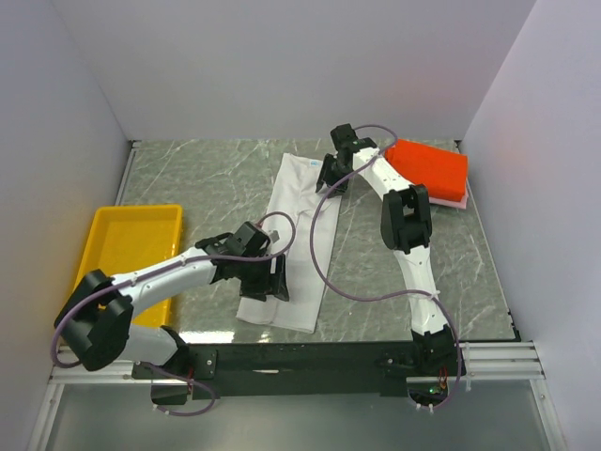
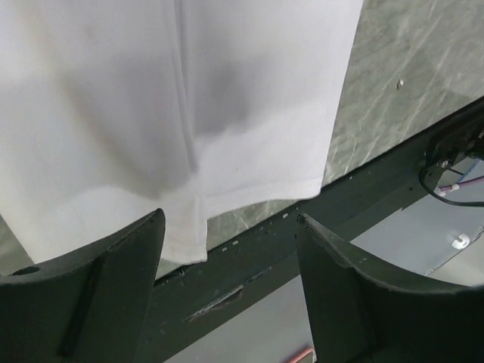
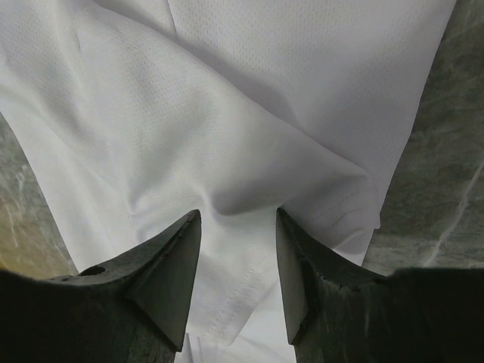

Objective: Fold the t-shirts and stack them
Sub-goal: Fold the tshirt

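**One white shirt laid out long, two folded shirts stacked in the far corner**

Two arms rise from the near edge of the table [image 1: 413,244], one on each side. The left gripper [image 1: 275,280] hangs over the near end of the one white shirt [image 1: 291,235], just above its hem. Its two fingers are spread wide with nothing between them, and its wrist camera shows the hem and the table's dark edge through the gap. To the left, apart from the cloth, sits one yellow tray [image 1: 99,225], partly hidden by the left arm.

The white shirt is folded into a long narrow strip. It runs from the near edge toward the far side down the middle of the table, lying flat with a seam along its length. A small light-blue label [image 1: 313,162] shows at its far end.

The right gripper [image 1: 332,181] is down at that far end. Its two fingers stand apart, with wrinkled white cloth lying between the tips and not pinched as far as can be seen.

In the far right corner, well apart from the white shirt, two folded shirts lie stacked. One orange-red shirt [image 1: 430,164] is on top. One pink shirt [image 1: 457,199] lies beneath, only its near edge showing.
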